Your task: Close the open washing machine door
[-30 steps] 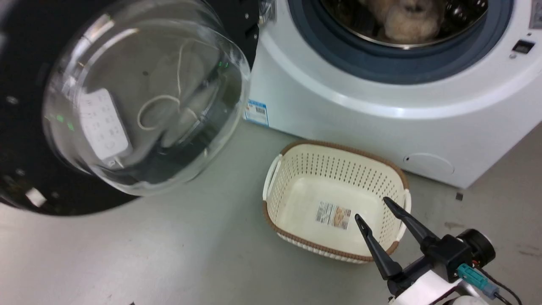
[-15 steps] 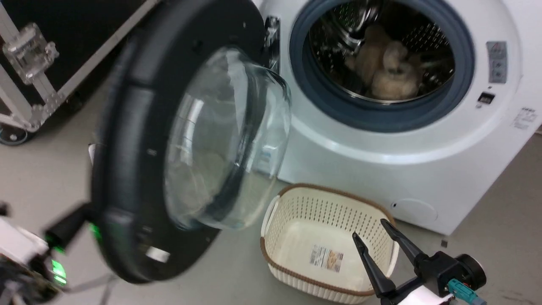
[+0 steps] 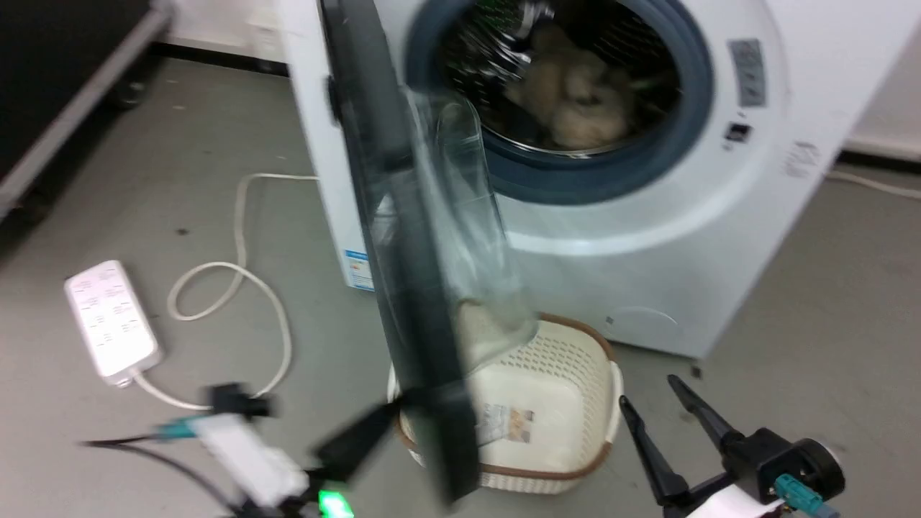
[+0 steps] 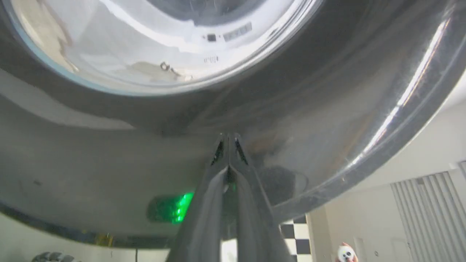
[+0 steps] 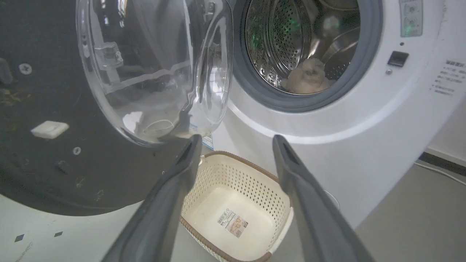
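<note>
The washing machine door [image 3: 403, 288] stands edge-on in the head view, about half open, its clear glass bowl [image 3: 468, 237] bulging toward the white washing machine [image 3: 647, 252]. My left gripper [image 3: 392, 414] is shut, and its tips rest against the lower outer face of the door. In the left wrist view the closed fingertips [image 4: 228, 138] touch the door's glossy black rim [image 4: 327, 109]. My right gripper [image 3: 646, 390] hangs open at the lower right, apart from the door. In the right wrist view this gripper [image 5: 236, 140] frames the basket, with the door's bowl [image 5: 156, 72] to the left.
A cream perforated basket [image 3: 575, 360] sits on the floor below the door, in front of the machine. Beige laundry [image 3: 568, 101] lies in the drum. A white power strip [image 3: 111, 320] and its cable [image 3: 241, 273] lie on the floor at the left. A hand [image 4: 345, 253] shows in the left wrist view's corner.
The head camera has shifted. The door has swung from wide open to edge-on, toward the machine. My left gripper has come in behind its lower rim. The right gripper stays open.
</note>
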